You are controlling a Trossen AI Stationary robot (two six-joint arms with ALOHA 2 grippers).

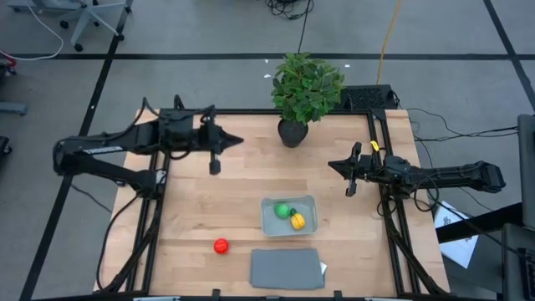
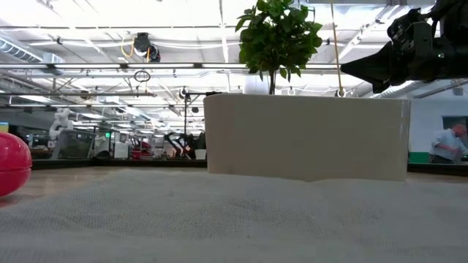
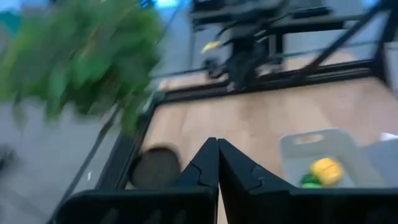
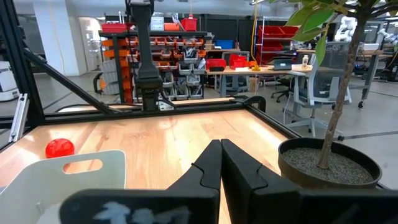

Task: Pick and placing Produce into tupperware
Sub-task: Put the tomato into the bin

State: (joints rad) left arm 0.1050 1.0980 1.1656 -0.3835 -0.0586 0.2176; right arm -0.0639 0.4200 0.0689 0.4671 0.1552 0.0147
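Note:
The translucent tupperware (image 1: 288, 216) stands on the table right of the middle, near the front; it also shows in the left wrist view (image 3: 323, 155). In it lie the round green fruit (image 1: 282, 211) and the yellow one with a green tip (image 1: 298, 221). The round red fruit (image 1: 221, 246) rests on the bare table to its left; it shows in the right wrist view (image 4: 60, 148) and the low view (image 2: 11, 164). My left gripper (image 1: 236, 140) is shut and empty over the far left of the table. My right gripper (image 1: 333, 163) is shut and empty at the right.
A potted leafy plant (image 1: 303, 88) stands at the table's far edge, between the two grippers. The flat grey lid (image 1: 287, 268) lies at the front edge, just before the tupperware. Bare wood lies between the red fruit and the left gripper.

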